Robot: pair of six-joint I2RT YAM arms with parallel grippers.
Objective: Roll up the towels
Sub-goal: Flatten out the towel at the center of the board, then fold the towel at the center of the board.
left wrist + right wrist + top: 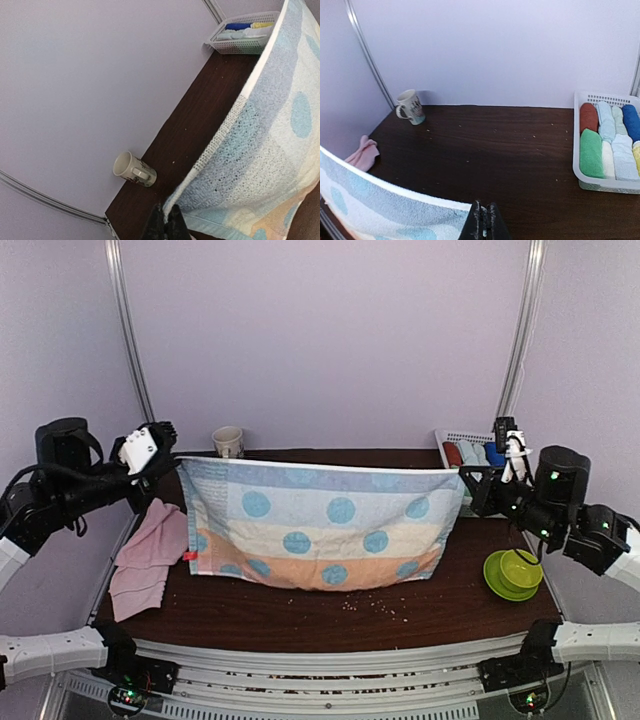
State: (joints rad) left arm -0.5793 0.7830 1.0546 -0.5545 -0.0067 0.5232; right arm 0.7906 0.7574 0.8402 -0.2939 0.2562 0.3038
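- The left arm (60, 495) stands at about nine o'clock in the overhead view, wrist held high, fingers pointing toward three o'clock.
- The left gripper (174, 452) is pinched tight on one upper corner of the dotted towel (320, 525).
- The right arm (575, 520) mirrors it at three o'clock, elbow bent, fingers aimed toward nine o'clock.
- The right gripper (466, 478) clamps the opposite upper corner, jaws pressed together.

Tool (484, 221) pinching dotted towel (375, 205) top edge; pink towel (364, 154) left; mug (411, 106) far corner; basket (607, 186) holding rolled cloths (592, 152) right.
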